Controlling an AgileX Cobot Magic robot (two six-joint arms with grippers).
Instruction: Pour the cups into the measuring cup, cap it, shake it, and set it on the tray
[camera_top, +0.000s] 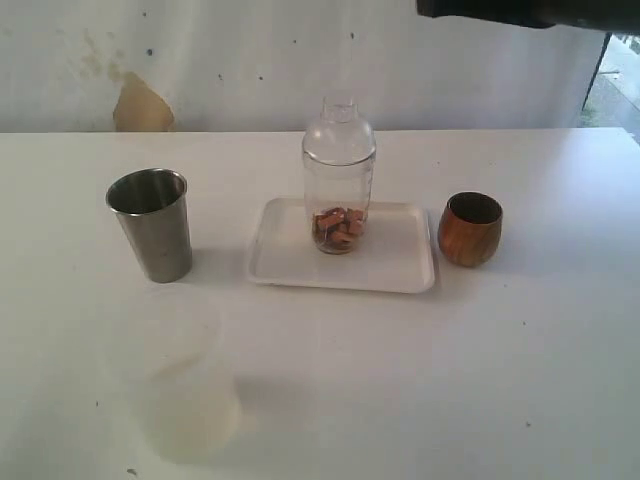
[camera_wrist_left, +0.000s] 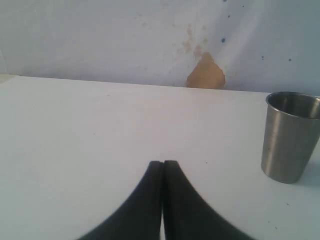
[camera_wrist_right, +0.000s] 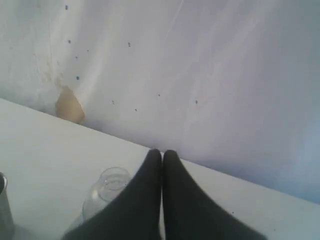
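Observation:
The clear measuring cup (camera_top: 339, 185) stands upright on the white tray (camera_top: 400, 262), capped with a domed clear lid and holding reddish-brown pieces at its bottom. The steel tumbler (camera_top: 151, 223) stands left of the tray, the brown wooden cup (camera_top: 470, 228) right of it. My left gripper (camera_wrist_left: 163, 162) is shut with nothing in it, hanging over bare table with the tumbler (camera_wrist_left: 290, 135) off to one side. My right gripper (camera_wrist_right: 162, 152) is shut and empty, raised above the table, with the measuring cup's lid (camera_wrist_right: 107, 187) partly hidden behind one finger. Neither gripper shows in the exterior view.
A faint milky translucent cup (camera_top: 185, 400) stands near the table's front left. A dark piece of an arm (camera_top: 520, 12) hangs at the upper right. A stained white wall (camera_top: 140, 105) runs along the table's far edge.

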